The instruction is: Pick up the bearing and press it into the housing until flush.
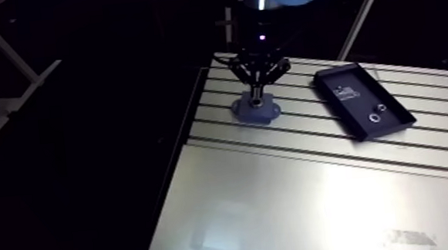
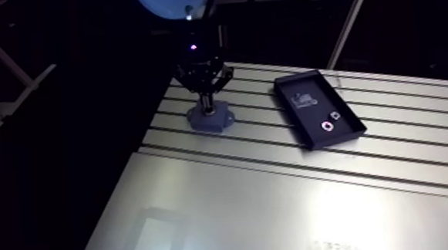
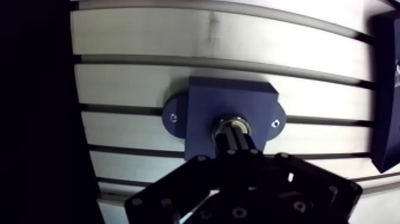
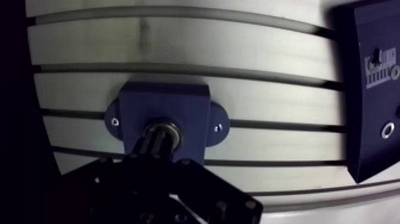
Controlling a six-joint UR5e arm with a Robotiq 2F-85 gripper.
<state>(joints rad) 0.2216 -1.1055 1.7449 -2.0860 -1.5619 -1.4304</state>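
– Blue block by the table's (image 3: 178,36) far left corner, on the part with the long slots. Is that the housing (image 3: 232,98)?

– Yes. It has a round ear on each side, and each ear has a tiny hole.

– Where is the bearing (image 3: 232,121)?

– In the hole in the middle of the housing. I can only see a bit of shiny metal ring. The rest is hidden under the gripper (image 3: 234,140).

– Is it all the way in?

– I cannot tell. The tips cover too much of it.

– Is the gripper holding it?

– Its two fingers (image 3: 238,146) are pressed together, with no gap between them. Their tips sit right on top of the ring. They do not pinch it from the sides.

– What is the black thing?

– A flat black tray (image 1: 353,107), well apart from the housing, further along the far edge. In the wrist view its side is cut off.

– Anything in it?

– Two small rings (image 1: 373,118) close together, and a white label (image 4: 378,65). The marks on the label are too small to read.
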